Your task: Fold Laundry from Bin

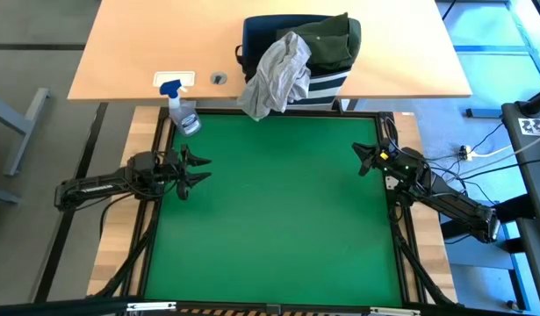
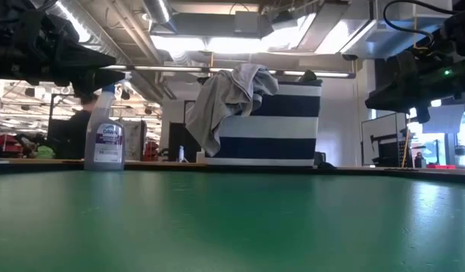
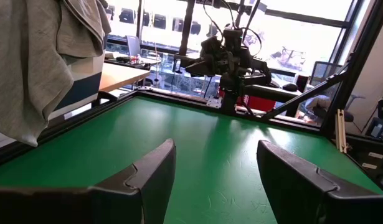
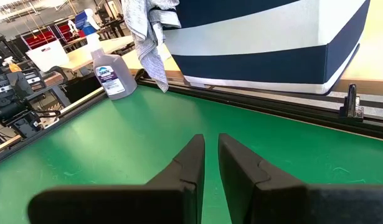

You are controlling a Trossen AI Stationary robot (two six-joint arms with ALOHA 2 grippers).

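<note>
While the bin (image 1: 315, 54) sits on the wooden tabletop just beyond the far edge of the green mat (image 1: 270, 219), nothing of the folding has begun: the light grey garment (image 1: 277, 75) hangs over the bin's near rim and down its front toward the mat, the dark olive green garment (image 1: 331, 39) lies bunched on top inside the bin, and no black piece is visible from any view. The left gripper (image 1: 199, 168) hovers over the mat's left edge, well apart from the bin, its fingers (image 3: 147, 177) spread wide; the right gripper (image 1: 363, 156) hovers at the mat's right edge, nearer the bin but still clear of it, its fingers (image 4: 190, 163) drawn narrow with only a slim gap, holding nothing. A spray bottle (image 1: 183, 112) stands just left of the bin, at the mat's far left corner. The likeliest trouble, as I judge it, is a pull on the grey garment dragging the olive one out with it, or tipping the soft bin toward the mat if the cloth snags on the rim. The left arm reaching toward the bin could also knock the bottle over, since it stands close to that path.
</note>
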